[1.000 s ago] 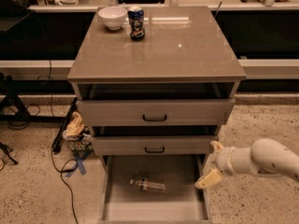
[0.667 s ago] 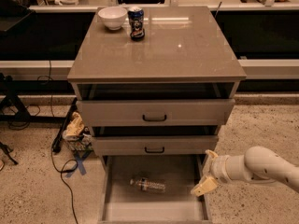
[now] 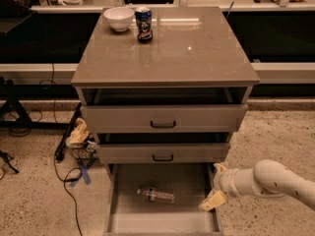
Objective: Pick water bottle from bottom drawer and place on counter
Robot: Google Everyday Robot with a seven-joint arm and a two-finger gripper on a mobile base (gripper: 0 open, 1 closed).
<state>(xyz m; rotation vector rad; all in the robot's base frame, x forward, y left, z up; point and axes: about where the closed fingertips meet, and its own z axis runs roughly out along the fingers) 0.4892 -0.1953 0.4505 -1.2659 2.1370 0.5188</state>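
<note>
A speckled floor [image 3: 34, 200] spreads around the cabinet [image 3: 236, 124], which stands to the left of and above the end effector [image 3: 216, 185]. Its surface [image 3: 197, 53] is square and glossy, far above the end effector and overhanging the cabinet's sides; most of its near and right part is bare. Below it, the top drawer [image 3: 123, 118] and middle drawer [image 3: 197, 154] are each pulled out a little.

The bottom drawer [image 3: 123, 205] is drawn out farthest, and its flat floor is open from above. Its right wall lies just beside the end effector and its left wall is well apart from it.

The pale arm [image 3: 275, 181] comes in from the lower right, running nearly level and pointing left toward the drawer. The end effector sits at the drawer's right edge, over its right wall, with its two tan fingers [image 3: 213, 200] spread apart and nothing between them.

The bottle [image 3: 156, 194] lies on its side on the drawer floor, left of the end effector and apart from it. Its long axis runs left to right, slightly tilted, and its narrower end seems to point away from the end effector. Bare floor surrounds it on every side.

A white bowl [image 3: 119, 17] and a dark can [image 3: 143, 23] stand close together at the surface's far left corner, well apart from the end effector. Cables [image 3: 66, 181] trail on the floor to the far left.
</note>
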